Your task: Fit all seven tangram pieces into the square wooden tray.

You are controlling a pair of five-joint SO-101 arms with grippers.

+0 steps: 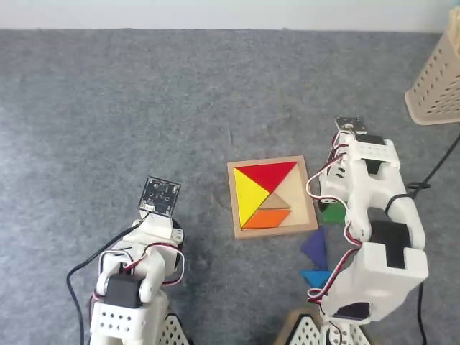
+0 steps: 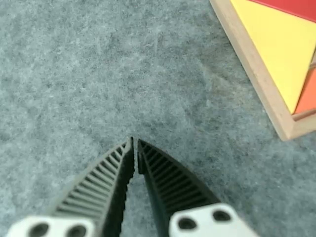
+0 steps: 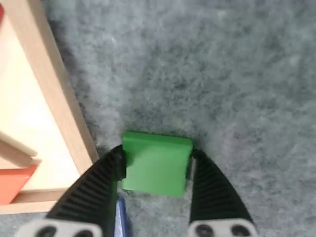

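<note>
Because the right gripper (image 3: 156, 154) has its ribbed fingers pressed against two opposite sides of the green square (image 3: 156, 170), the coming move looks like a short carry. In the high view the square sits on the mat just beside the wooden tray (image 1: 277, 231), at about 4 o'clock from the tray's centre, and the right arm is much the nearer. The tray's bare floor lies along its 3 o'clock side, between the red triangle (image 1: 272, 175) and the orange piece (image 1: 264, 218) — so the raised rim must be cleared first. That gap is angular, so the square probably needs turning. The purple triangle (image 1: 315, 246) and blue triangle (image 1: 315, 277) wait at 5 o'clock. The left gripper (image 2: 134, 143) hangs closed and empty over the mat at 8 o'clock — well apart.
</note>
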